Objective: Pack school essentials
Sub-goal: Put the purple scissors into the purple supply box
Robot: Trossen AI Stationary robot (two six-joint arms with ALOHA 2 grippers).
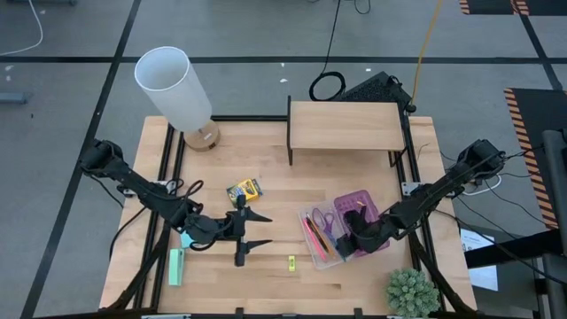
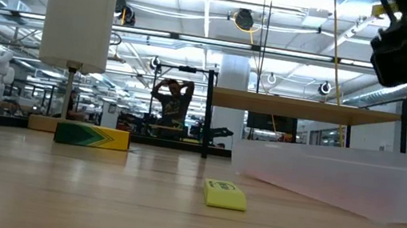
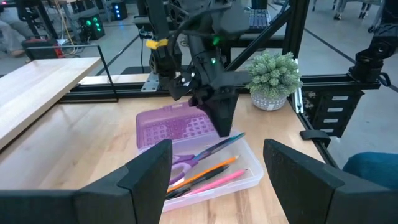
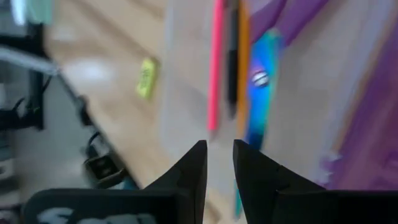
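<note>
A clear pencil case with an open purple lid lies right of centre. It holds a pink pen, an orange pencil, a black pen and purple-handled scissors. My right gripper points down over the case with its fingers slightly open and nothing between them. My left gripper stands open left of the case, facing it. A yellow crayon box lies flat behind my left gripper. A tiny yellow piece lies near the front edge. A pale note pad lies at the front left.
A white-shaded lamp stands at the far left corner. A wooden shelf stands at the far middle. A small green plant sits at the front right corner. Bare wood shows between the crayon box and the case.
</note>
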